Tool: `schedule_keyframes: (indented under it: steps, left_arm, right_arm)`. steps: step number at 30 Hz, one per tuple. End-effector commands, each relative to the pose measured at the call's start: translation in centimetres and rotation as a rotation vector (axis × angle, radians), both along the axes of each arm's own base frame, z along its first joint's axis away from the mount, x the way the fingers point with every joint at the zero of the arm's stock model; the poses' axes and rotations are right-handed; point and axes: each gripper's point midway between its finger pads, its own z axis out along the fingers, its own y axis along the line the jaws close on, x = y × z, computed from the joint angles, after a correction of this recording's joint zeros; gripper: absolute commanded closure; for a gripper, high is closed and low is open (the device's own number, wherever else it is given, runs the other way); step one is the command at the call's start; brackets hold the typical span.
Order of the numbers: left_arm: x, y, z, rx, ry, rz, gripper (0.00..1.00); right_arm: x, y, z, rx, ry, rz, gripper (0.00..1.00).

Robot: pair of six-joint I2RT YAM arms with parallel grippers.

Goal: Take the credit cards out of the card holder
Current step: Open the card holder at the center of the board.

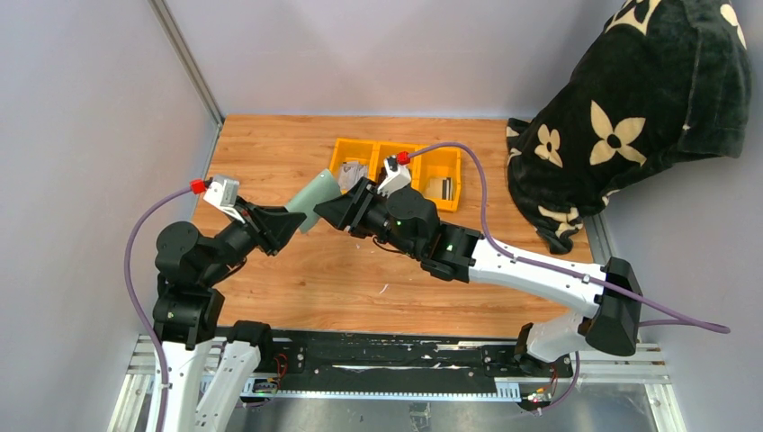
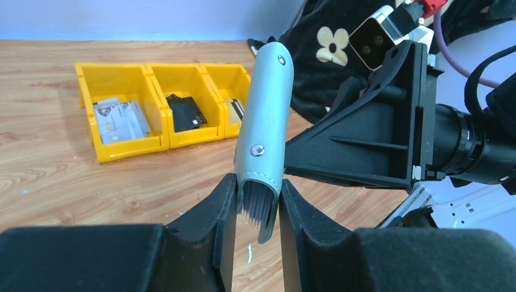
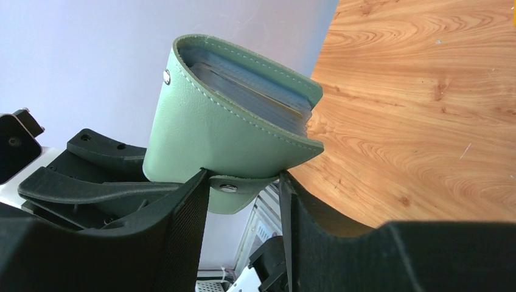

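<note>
Found the card holder (image 1: 317,200) held clear of the desk (image 1: 315,297), above its far-middle part, just on the near side of the yellow three-compartment bin (image 1: 378,142). Seen pinched by the left jaws at the end nearest that arm, pads pressed flat against both faces. Noted the right jaws standing either side of the strap tab (image 3: 230,187) at the other end; cannot tell whether pressing on it or merely flanking it. Noted a tight stack of credit cards (image 3: 255,91) inside, with edges showing at the mouth. Also noted whitish cards (image 2: 118,118) lying in the bin's left compartment and a black item (image 2: 185,112) in the middle one.

Judged light, with a soft leather-like skin that bows under the pinch, so likely to flex or twist rather than resist a pull. Judged the cards stiff, thin, smooth and closely packed: prone to slipping, or to coming out several at once. Best to clamp the holder across its flat faces and take a card by its exposed edge at the mouth, not by the tab.
</note>
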Motion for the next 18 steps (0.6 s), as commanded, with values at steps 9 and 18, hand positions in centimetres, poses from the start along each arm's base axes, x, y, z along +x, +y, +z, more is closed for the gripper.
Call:
schedule_keyframes:
  steps: [9, 18]
  left_arm:
    - [-2.3, -1.5, 4.4, -0.077, -0.092, -0.118, 1.00]
    - [-2.1, -1.5, 5.0, -0.086, -0.105, -0.110, 1.00]
  right_arm:
    - [0.2, -0.3, 1.0, 0.046, -0.002, -0.017, 0.72]
    - [-0.2, -0.4, 1.2, 0.038, -0.055, 0.010, 0.98]
